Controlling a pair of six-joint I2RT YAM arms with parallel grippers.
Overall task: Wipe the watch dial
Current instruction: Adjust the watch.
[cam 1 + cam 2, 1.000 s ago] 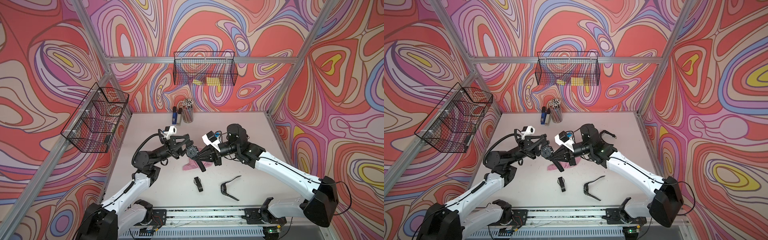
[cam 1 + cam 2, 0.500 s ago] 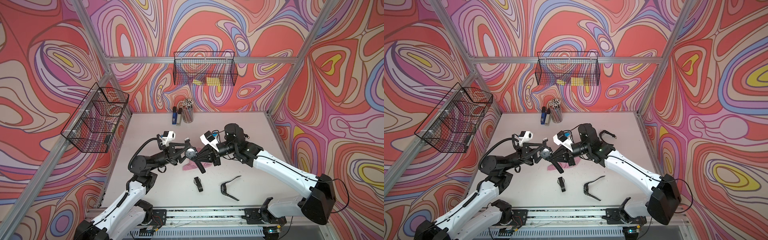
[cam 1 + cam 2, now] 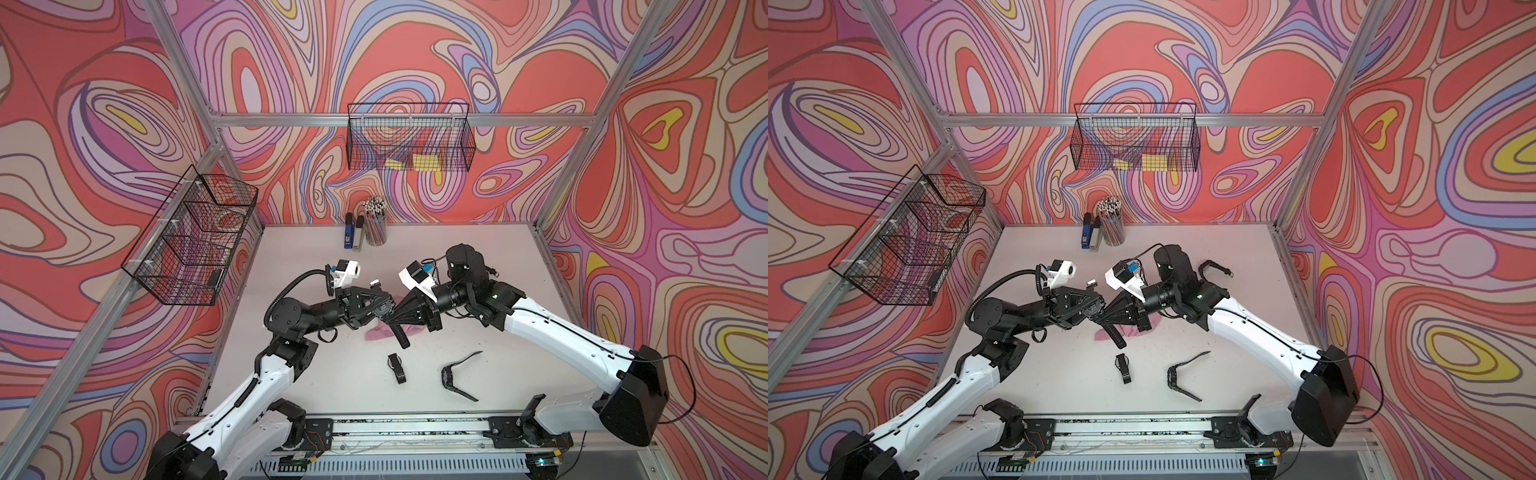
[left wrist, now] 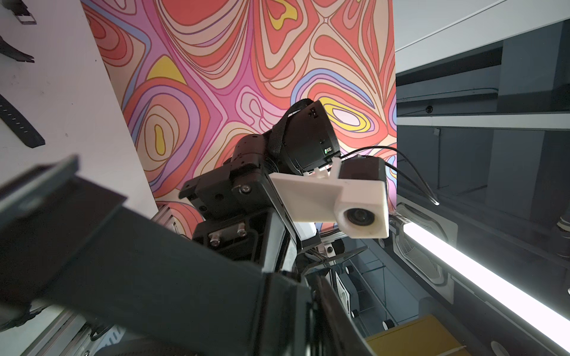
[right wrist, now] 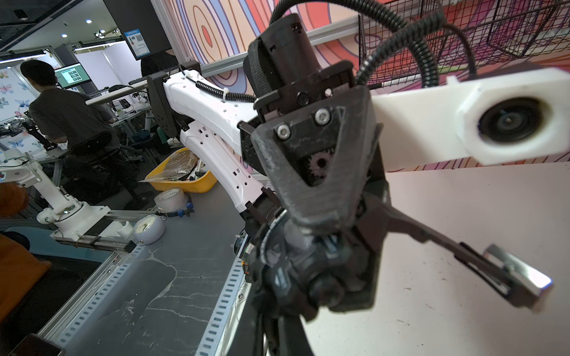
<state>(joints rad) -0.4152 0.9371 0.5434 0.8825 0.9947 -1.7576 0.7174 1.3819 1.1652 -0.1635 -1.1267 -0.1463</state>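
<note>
Mid-worktop [image 3: 340,386], you have the watch [image 3: 383,308] up in the air between the two arms. It sits right above the pink cloth [image 3: 374,334], with the dial turned toward the top camera. Its strap [image 3: 400,336] hangs down toward the cloth; can't tell if it touches.

Right fingers [image 3: 409,312] are closed, and from both top views they look pinched on the strap just beside the case. Left fingers [image 3: 374,302] sit on either side of the case from the opposite side. Can't tell whether they're clamped on it or only around it.

Step, as I read it: a handover or regrasp of the watch, not wiping yet. The cloth lies loose on the worktop and nothing holds it.

Next move calls for:
- Get the left grip firm on the case sides and leave the dial uncovered.
- Only then release with the right.
- Send the right down to pinch a fold of the cloth and bring it onto the dial.
- Mind the dangling strap, which could snag the cloth.

Two other watches [image 3: 395,368] [image 3: 457,378] lie nearer the front edge; leave them alone.
</note>
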